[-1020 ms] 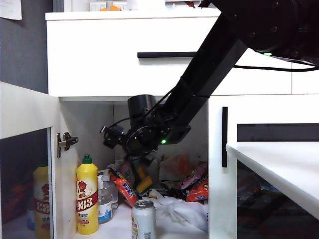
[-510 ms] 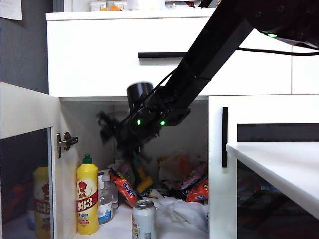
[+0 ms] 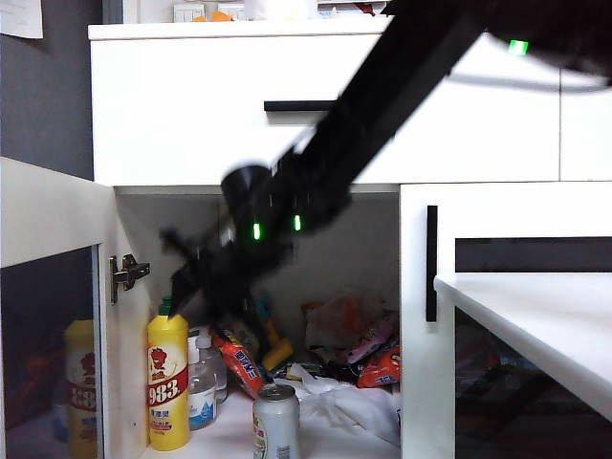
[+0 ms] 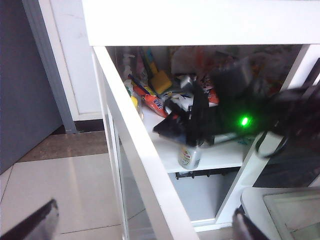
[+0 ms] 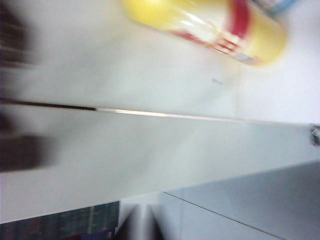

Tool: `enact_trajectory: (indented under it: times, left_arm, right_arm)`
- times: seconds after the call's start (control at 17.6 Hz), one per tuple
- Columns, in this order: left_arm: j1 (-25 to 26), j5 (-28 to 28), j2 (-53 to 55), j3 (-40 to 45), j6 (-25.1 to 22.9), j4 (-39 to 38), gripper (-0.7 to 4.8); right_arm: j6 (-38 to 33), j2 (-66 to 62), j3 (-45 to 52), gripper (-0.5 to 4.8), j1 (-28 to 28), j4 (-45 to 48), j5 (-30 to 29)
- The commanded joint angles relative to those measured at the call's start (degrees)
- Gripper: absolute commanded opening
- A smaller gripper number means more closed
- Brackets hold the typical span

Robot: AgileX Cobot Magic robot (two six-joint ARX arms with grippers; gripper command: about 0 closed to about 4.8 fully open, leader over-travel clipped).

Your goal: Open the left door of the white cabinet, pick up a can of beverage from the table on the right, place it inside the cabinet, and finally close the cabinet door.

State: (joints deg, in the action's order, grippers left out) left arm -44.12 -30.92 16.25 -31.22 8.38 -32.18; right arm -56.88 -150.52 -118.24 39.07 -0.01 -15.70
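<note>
In the exterior view we see the left door (image 3: 53, 287) of the white cabinet (image 3: 191, 105) swung open at the frame's left. The can of beverage (image 3: 276, 421) stands upright on the cabinet floor at bottom centre, right of the yellow bottle (image 3: 167, 382).

Our right hand (image 3: 196, 277) is a blur above the bottle, holding nothing; its jaws are nearly shut, though we cannot tell whether they are moving. Our left hand (image 4: 140, 227) hangs wide open and empty outside the cabinet, while the counter (image 3: 535, 316) sits at lower right.
</note>
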Motion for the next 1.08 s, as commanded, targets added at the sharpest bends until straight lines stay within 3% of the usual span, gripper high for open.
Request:
enact_trajectory:
  times: [0.06, 0.4, 0.57, 0.74, 1.08]
  left_arm:
    - [0.02, -0.35, -0.09, -0.24, -0.22, 0.63, 4.79]
    - [0.00, -0.35, -1.86, -0.24, -0.26, 0.81, 4.79]
    - [0.00, -0.37, -4.50, -0.24, -0.50, -0.33, 4.79]
    - [0.02, -0.37, -6.86, -0.24, -1.05, -0.37, 4.79]
    - [0.00, 0.26, -7.89, -0.24, -1.03, -0.31, 4.79]
  right_arm:
    - [4.92, 4.17, -0.33, -0.01, 0.66, -8.74, 0.70]
    - [18.82, 8.66, -0.33, -0.01, 4.59, -31.85, 6.21]
    - [24.11, 10.84, -0.33, -0.01, 5.20, -40.35, 14.03]
    - [29.03, 14.43, -0.33, -0.01, 4.44, -44.98, 18.29]
    - [34.14, 30.16, -0.33, -0.01, 4.04, -48.11, 18.60]
